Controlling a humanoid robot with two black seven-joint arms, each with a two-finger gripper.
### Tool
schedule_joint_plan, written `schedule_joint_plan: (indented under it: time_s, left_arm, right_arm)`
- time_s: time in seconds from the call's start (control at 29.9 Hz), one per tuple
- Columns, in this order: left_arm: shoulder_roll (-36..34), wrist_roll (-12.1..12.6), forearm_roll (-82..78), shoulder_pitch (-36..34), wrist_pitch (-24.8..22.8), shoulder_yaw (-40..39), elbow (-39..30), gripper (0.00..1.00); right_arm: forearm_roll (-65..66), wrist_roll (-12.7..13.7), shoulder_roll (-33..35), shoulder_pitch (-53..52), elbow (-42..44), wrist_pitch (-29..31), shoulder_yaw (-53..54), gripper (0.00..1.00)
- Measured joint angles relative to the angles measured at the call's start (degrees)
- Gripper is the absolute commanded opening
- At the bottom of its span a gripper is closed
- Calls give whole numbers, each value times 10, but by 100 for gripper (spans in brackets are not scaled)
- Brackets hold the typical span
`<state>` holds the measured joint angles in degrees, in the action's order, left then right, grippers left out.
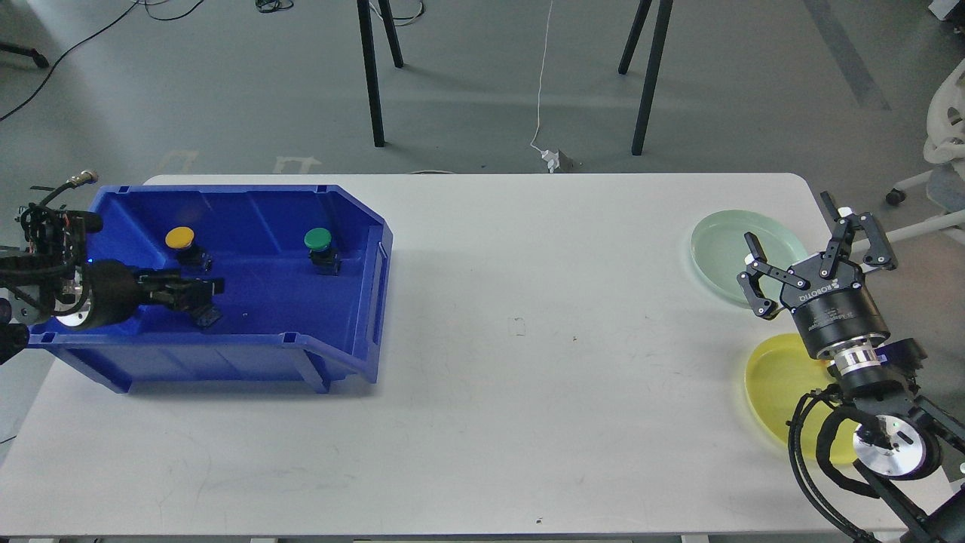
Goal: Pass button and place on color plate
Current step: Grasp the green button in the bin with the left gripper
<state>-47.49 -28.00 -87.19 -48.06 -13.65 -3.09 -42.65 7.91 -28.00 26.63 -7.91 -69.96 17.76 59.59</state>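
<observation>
A yellow button (180,238) and a green button (317,240) stand upright on black bases inside the blue bin (317,351) at the table's left. My left gripper (213,288) reaches into the bin from the left, just below the yellow button. Its dark fingers cannot be told apart. A small dark piece (206,317) lies on the bin floor under it. My right gripper (788,220) is open and empty, pointing up over the near edge of the pale green plate (724,249). The yellow plate (776,385) lies beneath that arm.
The white table (528,362) spans the space between the bin and the plates. Black stand legs (373,75) and a white cable with a plug (552,158) are on the floor behind the table. A white chair base (942,136) is at the far right.
</observation>
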Motion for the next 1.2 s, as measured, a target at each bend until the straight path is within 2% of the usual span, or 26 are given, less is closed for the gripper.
schedule_joint_plan:
  time_s: [1.2]
  left_arm:
    - [2,0,-1,-3,1,5,20,78]
  right_arm:
    - [0,0,0,3,-1,4,1,96]
